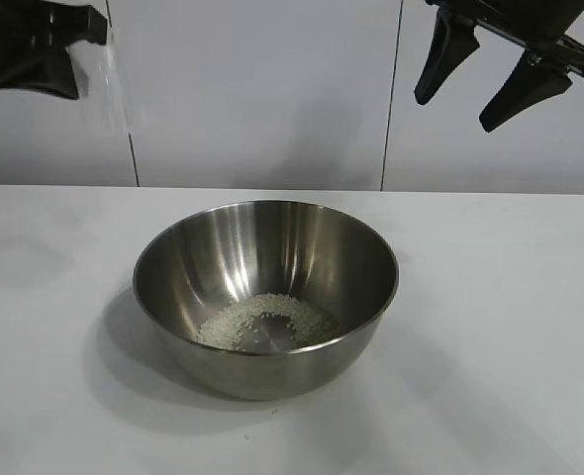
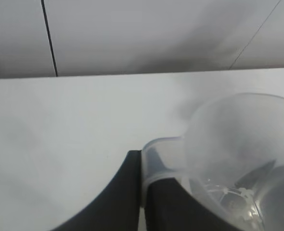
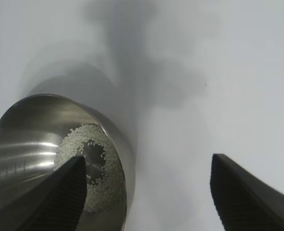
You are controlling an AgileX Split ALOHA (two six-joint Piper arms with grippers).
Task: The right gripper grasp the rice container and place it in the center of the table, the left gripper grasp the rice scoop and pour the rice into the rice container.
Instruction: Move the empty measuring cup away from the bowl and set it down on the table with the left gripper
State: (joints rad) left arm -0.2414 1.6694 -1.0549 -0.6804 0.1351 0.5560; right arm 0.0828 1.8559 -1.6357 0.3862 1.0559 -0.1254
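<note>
Rice lies in the rice container mid-desk; my left pincer clamps the emptied rice scoop, my right pincer gapes empty; only setting down seems left.

The left pincer is cut off at the side of the outside view. Up close, the scoop runs off the edge, and its inside looks blurry.

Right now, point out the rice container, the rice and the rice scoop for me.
rice container (image 1: 272,371): exterior view, on its outer steel wall below the rim.
rice (image 1: 235,322): exterior view, on the white grains at the bottom.
rice scoop (image 2: 228,139): left wrist view, on its translucent side wall.
</note>
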